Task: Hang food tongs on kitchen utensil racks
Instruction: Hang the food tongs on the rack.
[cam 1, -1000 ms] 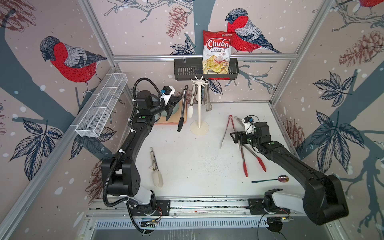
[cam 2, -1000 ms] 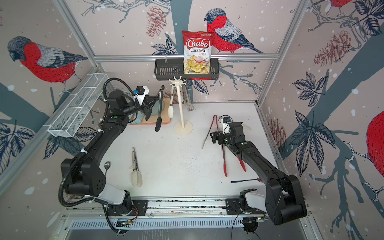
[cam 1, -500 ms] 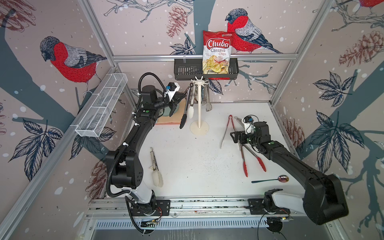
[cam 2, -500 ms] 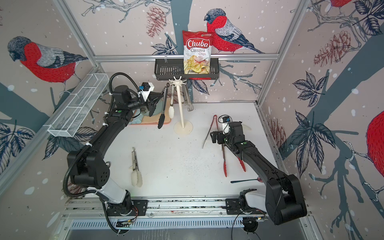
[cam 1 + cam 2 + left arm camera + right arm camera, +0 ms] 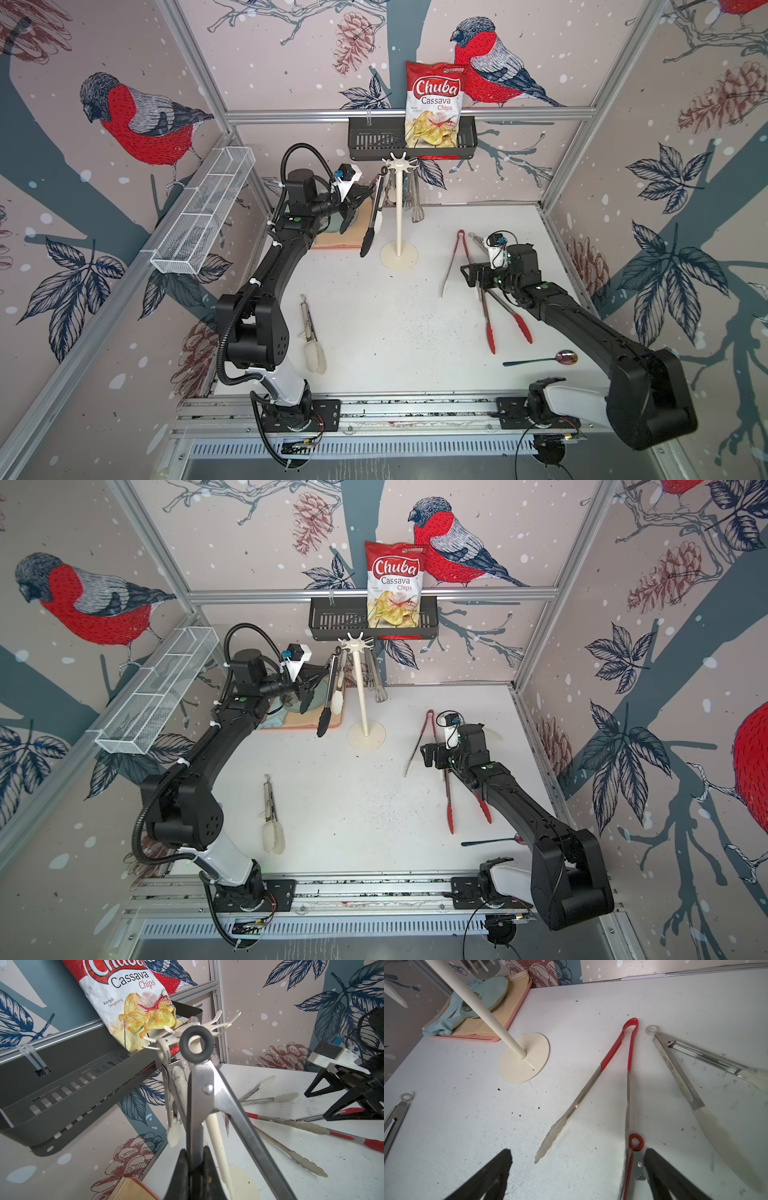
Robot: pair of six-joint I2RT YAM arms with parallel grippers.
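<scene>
Left fingers [image 5: 181, 1174]: pressed together on one arm of the black-tipped steel tongs with a dark ring end [image 5: 200, 1093]. The grip is below the pivot rivet, so the ring rises clear above the fingers and the tips hang free beneath. The ring is level with the star-shaped hook head of the tall cream-white pole rack on a round disc base [image 5: 399, 208], just beyond the fingers; whether a prong has entered the ring cannot be told. Judged step: threading the ring onto a hook. White-tipped steel tongs with a pale ring [image 5: 173, 1132]: already hung from a neighbouring prong, just beside the held pair. Right fingers [image 5: 488, 1178]: spread wide and empty, over the white worktop [image 5: 467, 1105]. The ring end of the red-tipped steel tongs with a red ring [image 5: 635, 1142] lies on the worktop well below them. Flat on the worktop ahead of those fingers: red-handled steel tongs with pale tips [image 5: 614, 1053] and broad white-tipped steel tongs [image 5: 679, 1076]. Well behind the left fingers, near that arm's base: another white-tipped pair [image 5: 309, 328].
</scene>
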